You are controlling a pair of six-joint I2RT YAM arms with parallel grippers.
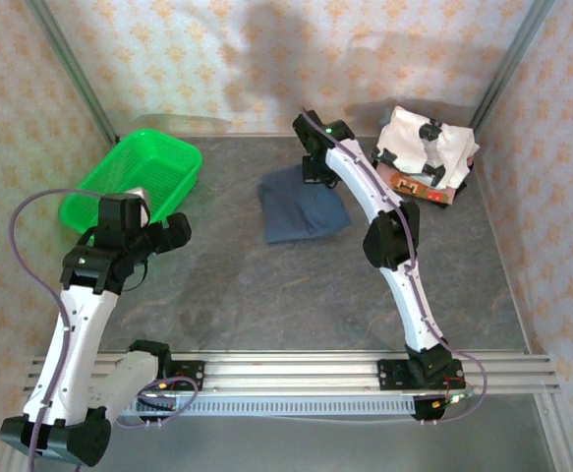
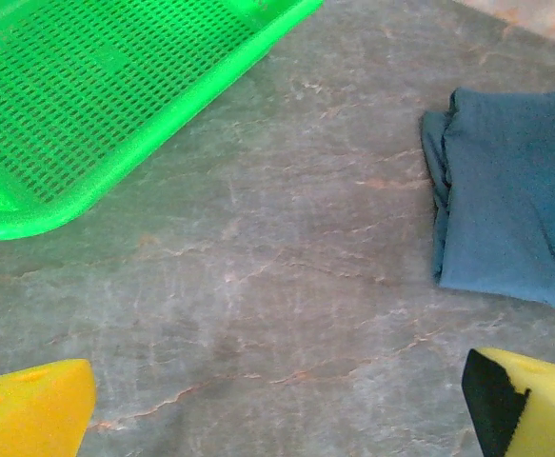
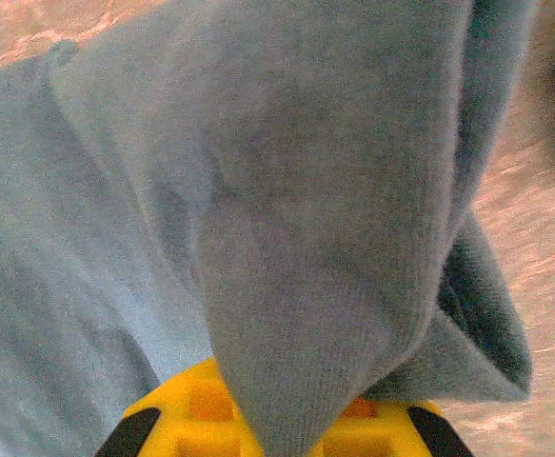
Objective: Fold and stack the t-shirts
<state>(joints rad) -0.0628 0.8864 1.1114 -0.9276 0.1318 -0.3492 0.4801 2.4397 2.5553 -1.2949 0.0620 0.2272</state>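
Observation:
A folded slate-blue t-shirt (image 1: 304,206) lies mid-table. My right gripper (image 1: 312,173) is at its far edge, shut on a fold of the blue cloth (image 3: 334,238) that drapes over the yellow jaws of that gripper (image 3: 277,433). A white t-shirt with black patches (image 1: 426,146) rests on a brown/orange printed one (image 1: 416,185) at the back right. My left gripper (image 1: 180,232) hovers left of the blue t-shirt (image 2: 510,209), open over bare table, with its yellow fingertips (image 2: 29,409) far apart.
A green mesh basket (image 1: 139,175) stands at the back left, and its rim (image 2: 115,162) shows close in the left wrist view. Patterned walls close in the table on three sides. Bare grey tabletop (image 1: 266,295) stretches across the front.

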